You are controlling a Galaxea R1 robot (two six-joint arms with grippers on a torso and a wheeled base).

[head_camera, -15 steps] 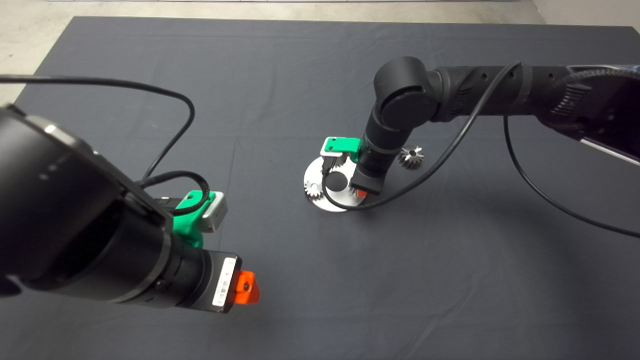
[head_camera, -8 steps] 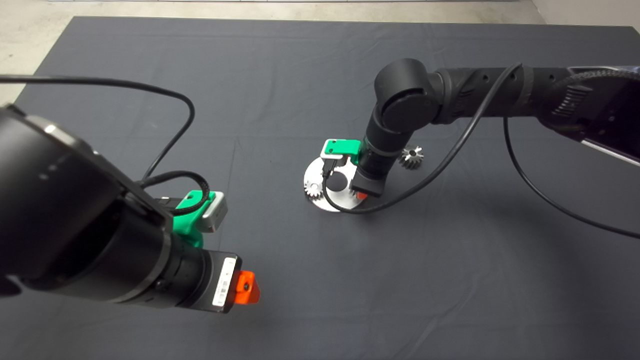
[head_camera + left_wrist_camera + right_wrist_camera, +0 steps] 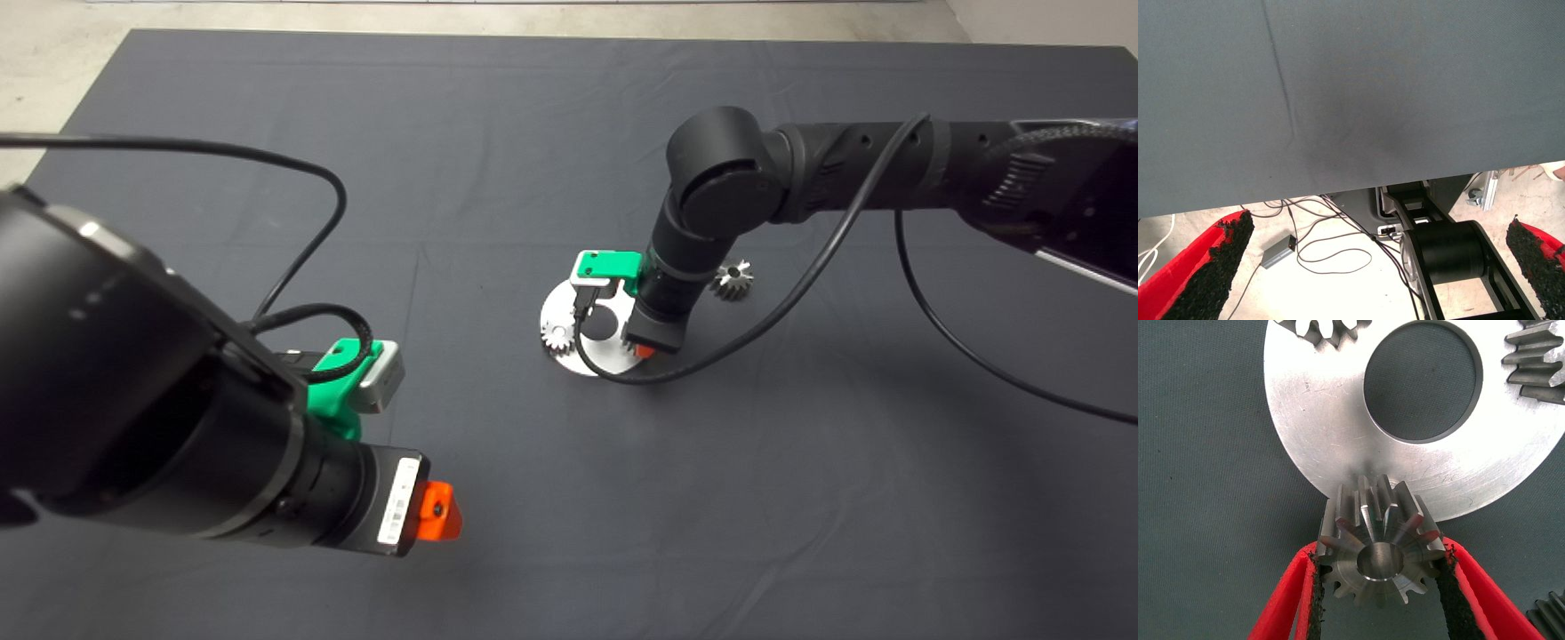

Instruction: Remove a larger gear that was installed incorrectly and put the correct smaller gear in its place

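My right gripper (image 3: pixel 642 348) hangs over the near right rim of the round silver plate (image 3: pixel 562 313). In the right wrist view the gripper (image 3: pixel 1379 553) is shut on the smaller gear (image 3: pixel 1378 540), with a black pad against each side. The gear overlaps the edge of the plate (image 3: pixel 1318 420); I cannot tell if it is seated. The larger gear (image 3: pixel 733 280), with flared pointed teeth, lies on the mat to the right of the plate, and its edge shows at a corner of the right wrist view (image 3: pixel 1550 615). My left gripper (image 3: pixel 1381 230) waits open at the lower left.
One small pale gear (image 3: pixel 557 336) sits on the plate's left side. In the right wrist view two pale gears (image 3: pixel 1321 330) (image 3: pixel 1538 360) show on the plate around its central hole (image 3: pixel 1423 381). The right arm's black cable (image 3: pixel 711 342) loops over the mat beside the plate.
The right arm has shifted slightly, its gripper drifting a little toward the plate's near rim. The left arm and the gear on the mat have not moved.
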